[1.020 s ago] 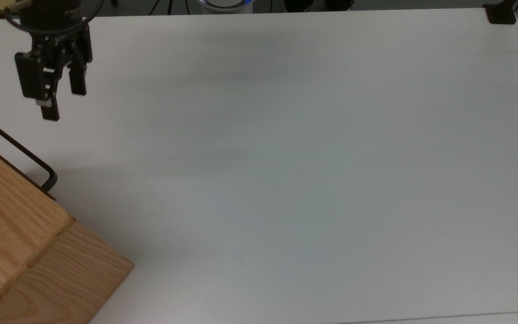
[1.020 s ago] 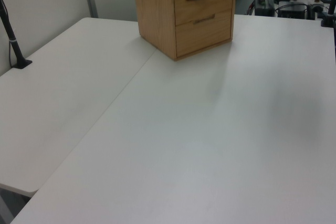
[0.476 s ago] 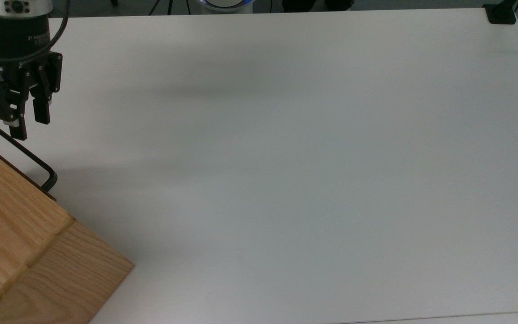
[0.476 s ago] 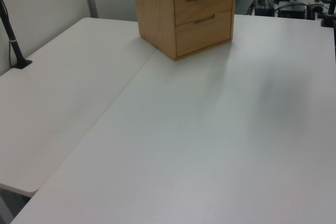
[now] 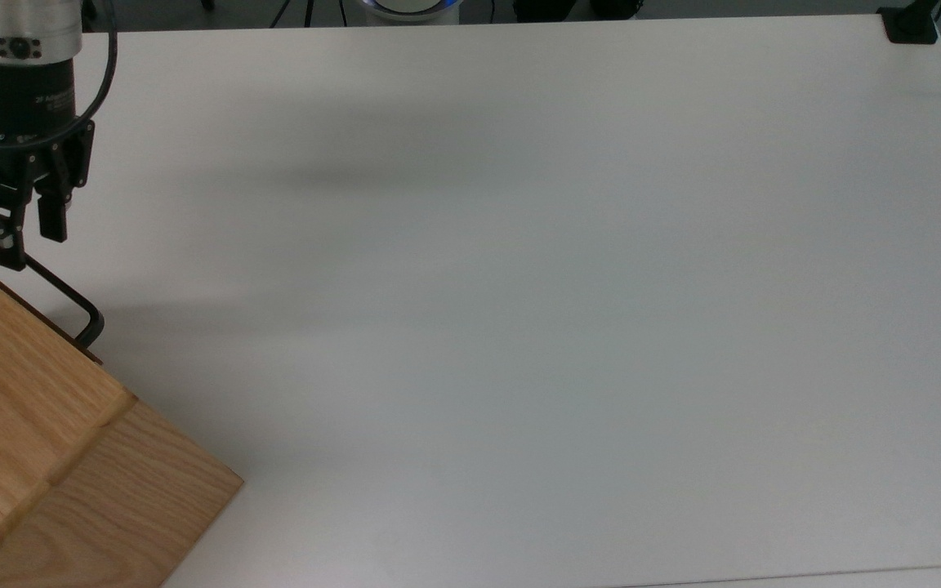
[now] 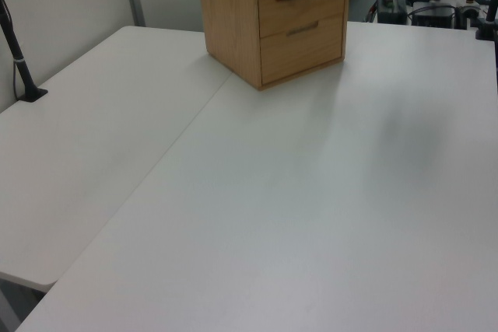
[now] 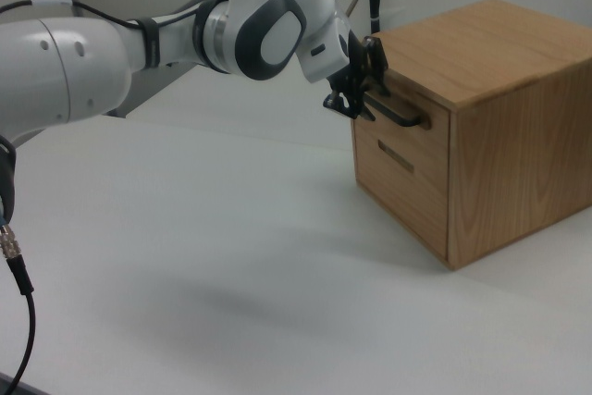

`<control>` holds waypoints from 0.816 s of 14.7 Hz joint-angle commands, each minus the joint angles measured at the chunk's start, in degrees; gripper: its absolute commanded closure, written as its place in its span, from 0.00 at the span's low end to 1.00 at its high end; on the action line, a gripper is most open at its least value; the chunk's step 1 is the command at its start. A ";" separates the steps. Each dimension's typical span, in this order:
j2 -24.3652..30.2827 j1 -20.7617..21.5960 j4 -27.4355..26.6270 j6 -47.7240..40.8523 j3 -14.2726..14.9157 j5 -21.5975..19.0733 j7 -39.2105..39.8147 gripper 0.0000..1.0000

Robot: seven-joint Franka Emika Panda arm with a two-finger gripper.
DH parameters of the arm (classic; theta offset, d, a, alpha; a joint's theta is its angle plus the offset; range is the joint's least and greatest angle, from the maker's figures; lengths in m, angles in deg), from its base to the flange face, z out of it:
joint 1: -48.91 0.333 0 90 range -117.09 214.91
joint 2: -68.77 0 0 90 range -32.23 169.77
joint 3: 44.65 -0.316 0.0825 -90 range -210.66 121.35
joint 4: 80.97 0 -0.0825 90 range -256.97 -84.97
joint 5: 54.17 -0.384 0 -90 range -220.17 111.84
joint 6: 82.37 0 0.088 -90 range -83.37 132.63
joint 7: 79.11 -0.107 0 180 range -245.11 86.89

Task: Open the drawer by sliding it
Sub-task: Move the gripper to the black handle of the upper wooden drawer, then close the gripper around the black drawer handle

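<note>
Claw [image 5: 29, 245] open, straddling the closed drawer's [image 7: 400, 127] handle [image 5: 62, 292].

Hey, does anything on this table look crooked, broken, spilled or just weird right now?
Nothing stands out. The light oak wooden cabinet stands upright on the white table, both drawer fronts flush and shut. The black two-finger gripper is open at one end of the upper drawer's black metal bar handle. No spill or damage shows.

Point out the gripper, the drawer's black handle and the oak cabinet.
gripper [image 5: 23, 238]: top view, midway between its fingertips.
handle [image 7: 400, 115]: right view, on the black bar.
cabinet [image 6: 233, 21]: left view, on its side wall.
</note>
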 commanded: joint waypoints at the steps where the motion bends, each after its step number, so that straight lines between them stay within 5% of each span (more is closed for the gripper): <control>1: -2.09 0.60 1.21 1.42 0.98 2.47 -2.58 0.50; 7: -2.01 0.86 1.12 2.21 0.89 2.56 -1.61 0.72; 9: -0.69 0.86 0.85 1.78 0.45 2.56 -0.83 0.93; 12: 0.45 0.95 0.24 -0.06 0.10 2.48 0.84 1.00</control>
